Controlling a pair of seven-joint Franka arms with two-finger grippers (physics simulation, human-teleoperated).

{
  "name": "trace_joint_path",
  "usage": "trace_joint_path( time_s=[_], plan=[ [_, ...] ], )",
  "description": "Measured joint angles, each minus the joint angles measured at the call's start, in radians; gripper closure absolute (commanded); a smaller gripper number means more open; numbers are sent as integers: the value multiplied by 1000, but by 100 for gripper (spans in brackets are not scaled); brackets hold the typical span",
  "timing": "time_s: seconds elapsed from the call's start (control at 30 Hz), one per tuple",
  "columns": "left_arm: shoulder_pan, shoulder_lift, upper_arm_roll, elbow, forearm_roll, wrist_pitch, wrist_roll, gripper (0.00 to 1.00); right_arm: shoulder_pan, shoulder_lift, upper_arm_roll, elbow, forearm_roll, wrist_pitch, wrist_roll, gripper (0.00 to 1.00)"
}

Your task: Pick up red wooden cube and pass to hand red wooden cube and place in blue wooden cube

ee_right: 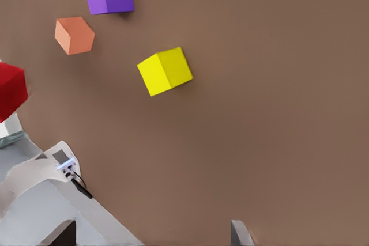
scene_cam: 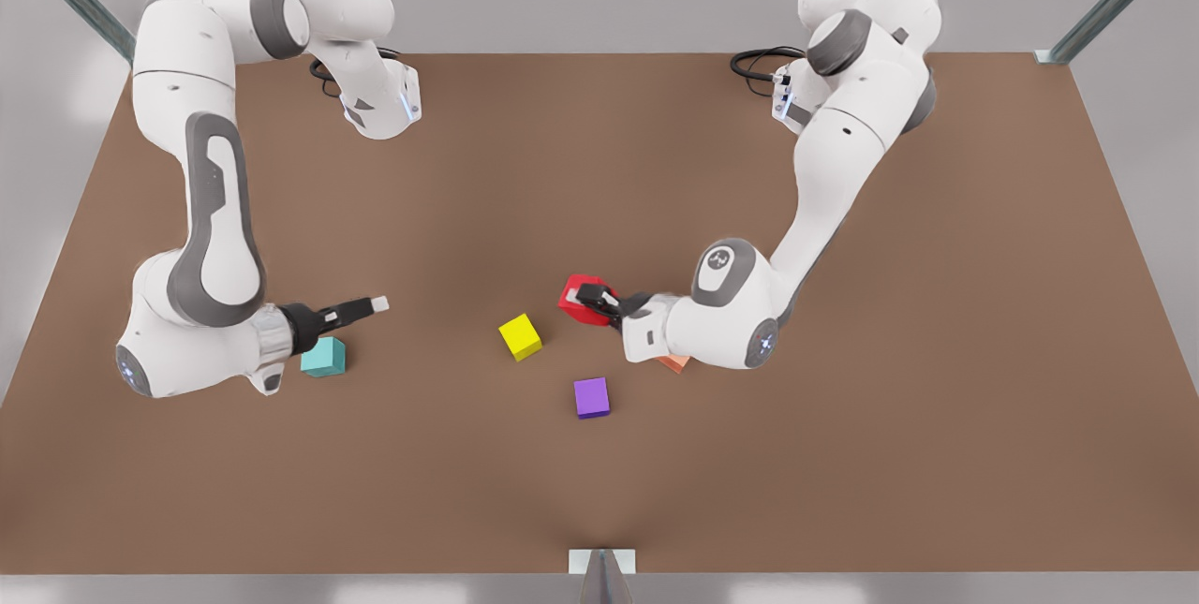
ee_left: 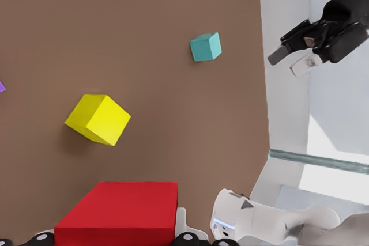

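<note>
1. Pick-up done, by the look of it: small bright red wooden cube clamped in the left gripper, right of centre in the front view, and seemingly raised clear of the brown table.
2. Left fingers closed against opposite faces of the red cube, which sits between them and juts out past the tips toward the front view's left; in the left wrist view, lodged right at the fingertips.
3. Hand-over not yet begun: right gripper well apart from the red cube, over at the front view's left, pointing toward it, fingers parted with nothing between them.
4. Placement also left to do: small teal wooden cube resting on the table just beside and below the right gripper, nothing on it.
5. Between the two grippers, a yellow cube on the table; nearer the camera, a purple cube; a salmon-orange cube peeking from under the left wrist.
6. Judged progress: roughly a third through, with transfer and placement outstanding.
</note>
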Motion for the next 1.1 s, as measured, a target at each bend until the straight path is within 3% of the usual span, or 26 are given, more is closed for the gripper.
trace_joint_path(
  time_s=[0.2, 0.37, 0.53, 1.1],
  plan=[
    [20, 66, -2, 3, -227, 50, -68, 31, 48, -20, 19, -186, 311, 228, -343, 0],
    [29, 85, -3, -6, -283, 56, -82, 31, 124, -53, 21, -310, 590, 505, -678, 0],
    [29, 91, -4, -9, -296, 58, -80, 31, 159, -54, 36, -361, 820, 668, -1005, 0],
    [23, 109, -8, -2, -352, 95, 29, 32, 138, -64, 161, -512, 964, 684, -1697, 0]
  ],
)
